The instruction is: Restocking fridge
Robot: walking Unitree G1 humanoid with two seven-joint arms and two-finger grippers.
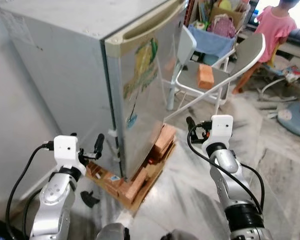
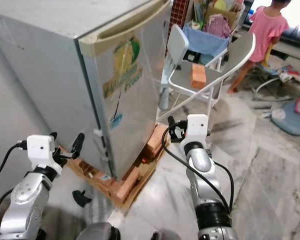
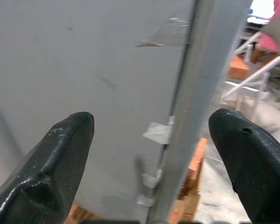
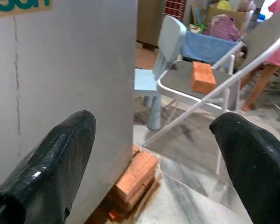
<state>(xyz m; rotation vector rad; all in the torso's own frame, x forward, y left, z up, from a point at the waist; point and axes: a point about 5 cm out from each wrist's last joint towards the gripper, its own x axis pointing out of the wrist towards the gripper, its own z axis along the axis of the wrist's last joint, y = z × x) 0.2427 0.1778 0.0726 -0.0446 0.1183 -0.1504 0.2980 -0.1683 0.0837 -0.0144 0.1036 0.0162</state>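
The shut fridge (image 1: 135, 85) stands raised on bricks (image 1: 140, 175) before the robot, with the left gripper (image 1: 90, 147) near its hinge-side corner and the right gripper (image 1: 195, 127) by the door's free edge, both wide open and empty, seemingly poised to open it.

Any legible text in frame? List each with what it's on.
Fridge door sticker: green lettering, too blurred to read.
Small blue sticker lower on the door: unreadable.
Right wrist view: bottom edge of the green letters, cut off, unreadable.
Pale label on the fridge's side, near the top: print too blurred to read.
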